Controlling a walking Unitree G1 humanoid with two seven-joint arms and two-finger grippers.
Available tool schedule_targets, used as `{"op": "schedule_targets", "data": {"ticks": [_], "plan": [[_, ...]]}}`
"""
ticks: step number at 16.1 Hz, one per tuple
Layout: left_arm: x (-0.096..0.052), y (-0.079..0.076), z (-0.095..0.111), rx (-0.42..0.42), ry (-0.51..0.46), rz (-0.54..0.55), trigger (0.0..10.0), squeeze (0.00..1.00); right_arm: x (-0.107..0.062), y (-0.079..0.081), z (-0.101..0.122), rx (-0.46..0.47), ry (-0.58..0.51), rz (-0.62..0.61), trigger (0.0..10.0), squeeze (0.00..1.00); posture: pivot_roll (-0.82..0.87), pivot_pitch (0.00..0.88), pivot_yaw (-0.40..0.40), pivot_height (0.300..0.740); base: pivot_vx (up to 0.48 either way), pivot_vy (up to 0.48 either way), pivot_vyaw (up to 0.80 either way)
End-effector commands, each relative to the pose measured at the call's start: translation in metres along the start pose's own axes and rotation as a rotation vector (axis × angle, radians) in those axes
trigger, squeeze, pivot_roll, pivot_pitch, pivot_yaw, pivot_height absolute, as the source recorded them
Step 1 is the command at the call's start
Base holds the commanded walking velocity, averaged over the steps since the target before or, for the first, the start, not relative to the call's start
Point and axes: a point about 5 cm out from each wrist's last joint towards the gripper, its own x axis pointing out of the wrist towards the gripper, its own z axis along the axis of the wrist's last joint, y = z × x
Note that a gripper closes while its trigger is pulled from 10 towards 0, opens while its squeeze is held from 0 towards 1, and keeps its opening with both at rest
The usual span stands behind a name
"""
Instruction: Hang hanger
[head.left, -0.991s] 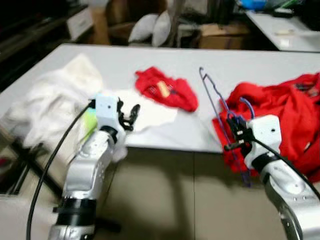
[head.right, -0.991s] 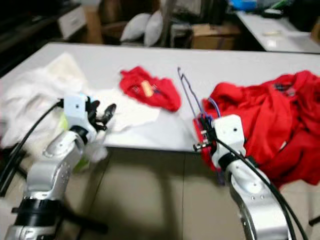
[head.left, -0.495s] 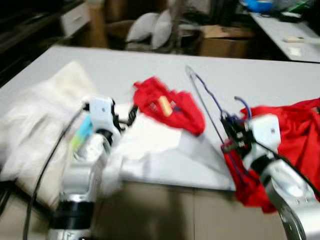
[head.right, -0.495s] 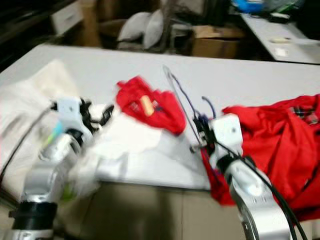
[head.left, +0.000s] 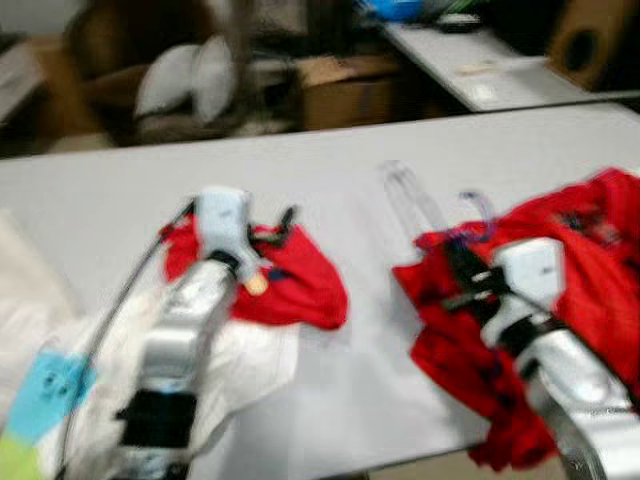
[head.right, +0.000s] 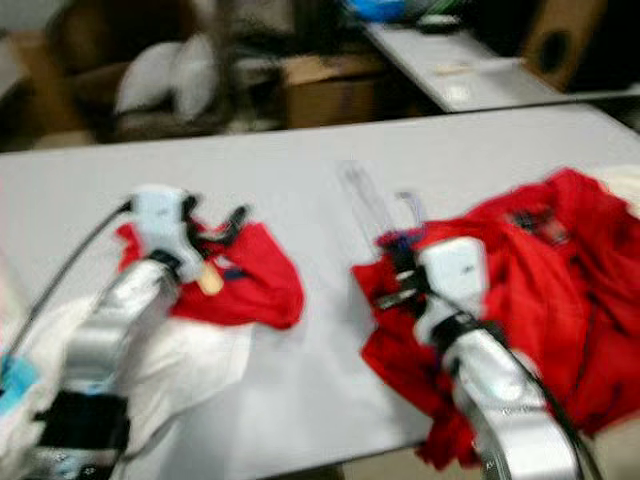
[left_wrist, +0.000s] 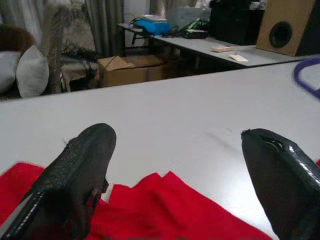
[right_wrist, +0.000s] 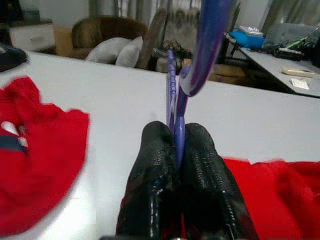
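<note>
I count one purple hanger (right_wrist: 176, 95), pinched tight by my right gripper (right_wrist: 176, 150). Two red garments: small (head.left: 295, 285), large (head.left: 590, 265). Left gripper (left_wrist: 180, 175) spread wide, empty.

Both silver arms reach forward over the desk (head.left: 330, 180). The left end effector (left_wrist: 185, 170) is at the left, its two black fingers spread wide apart. The right end effector (right_wrist: 175, 145) is at the right, its fingers pressed together on the hanger (right_wrist: 200, 55).
</note>
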Motion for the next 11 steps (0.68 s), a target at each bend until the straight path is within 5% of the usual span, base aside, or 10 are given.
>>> {"op": "schedule_targets", "data": {"ticks": [1,5,9,11], "plan": [[-0.002,-0.003,0.002,0.017,-0.001,-0.029,10.0,0.0,-0.002,0.001,0.0,-0.005,-0.002,0.004,10.0,0.0,-0.15,0.0,0.077,0.74,0.0,0.48,0.0],[-0.009,0.005,0.005,0.09,0.015,-0.025,10.0,0.0,-0.003,0.002,0.0,0.0,-0.008,-0.002,10.0,0.0,-0.13,0.0,0.084,0.74,0.0,0.36,0.0],[-0.007,0.001,0.007,0.067,0.019,-0.032,10.0,0.0,-0.004,-0.002,0.003,-0.012,-0.015,-0.018,10.0,0.0,-0.13,0.0,0.088,0.74,0.0,-0.48,0.0],[-0.008,-0.01,0.004,0.051,0.042,-0.077,10.0,0.0,-0.009,-0.009,0.004,-0.025,-0.001,-0.023,10.0,0.0,-0.14,0.0,0.089,0.74,0.0,0.0,0.0]]}}
